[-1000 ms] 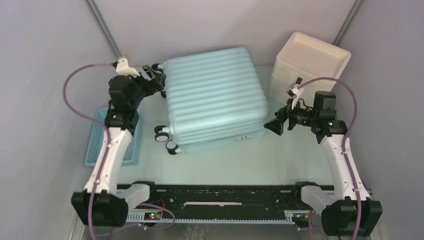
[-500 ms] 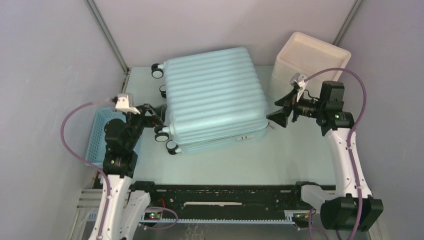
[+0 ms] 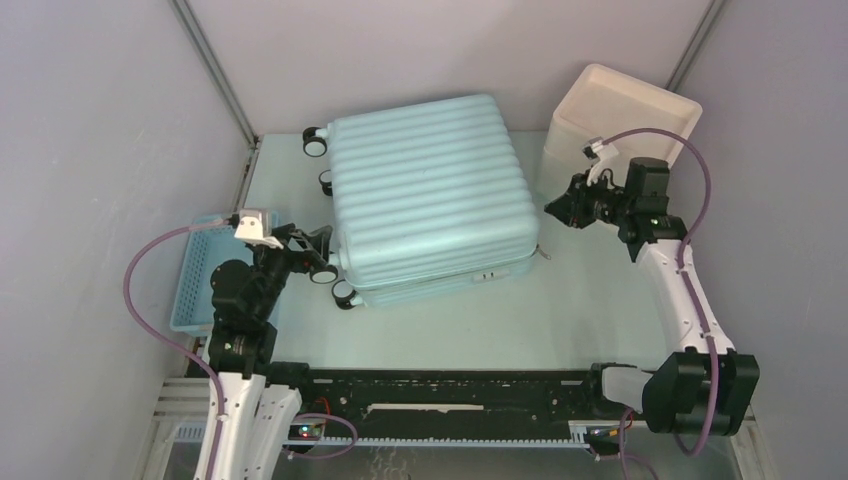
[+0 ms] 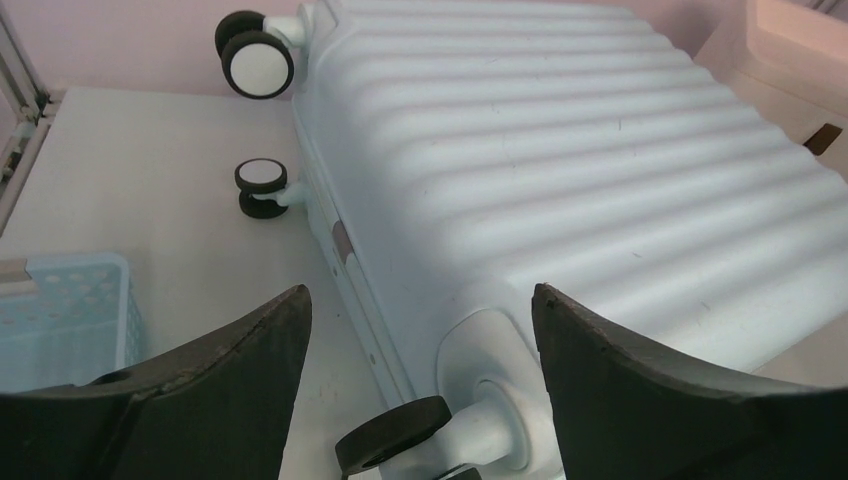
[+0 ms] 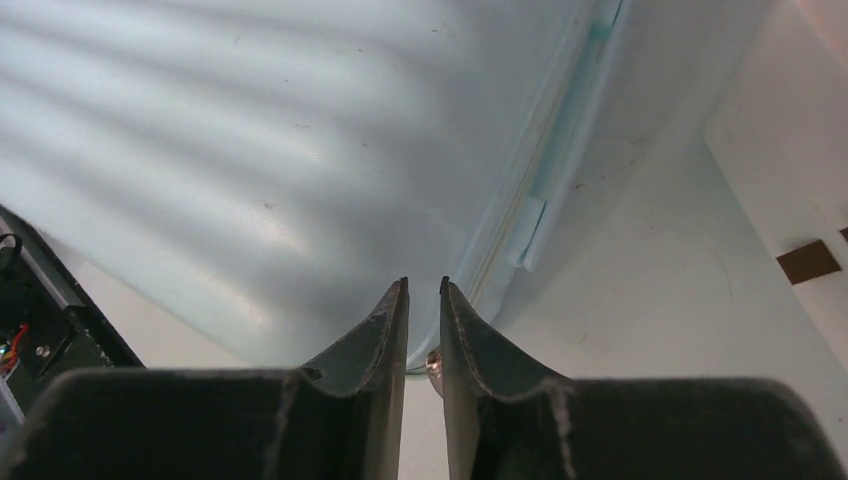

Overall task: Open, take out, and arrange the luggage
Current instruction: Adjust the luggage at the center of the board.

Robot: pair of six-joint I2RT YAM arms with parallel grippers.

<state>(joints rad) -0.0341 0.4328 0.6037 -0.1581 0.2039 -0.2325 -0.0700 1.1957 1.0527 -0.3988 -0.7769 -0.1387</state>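
Closed luggage lying flat mid-surface, one arm at each side of it.

The pale surface (image 3: 590, 320) carries the mint-blue luggage (image 3: 430, 190), which lies on its side toward the back, ribbed shell facing up and both halves shut together, with its wheels pointing to the left. A cream-white box (image 3: 625, 115) stands just beside its far right corner, and a small blue basket (image 3: 195, 295) sits at the left edge, near the left arm. The left gripper (image 4: 420, 300) is held high by the luggage's near left corner with its jaws spread wide, and a black-and-white wheel (image 4: 392, 445) sits just below the gap. The right gripper (image 5: 422, 285) hovers off the right side of the luggage, close to the seam, its fingers drawn together with only a sliver between them.
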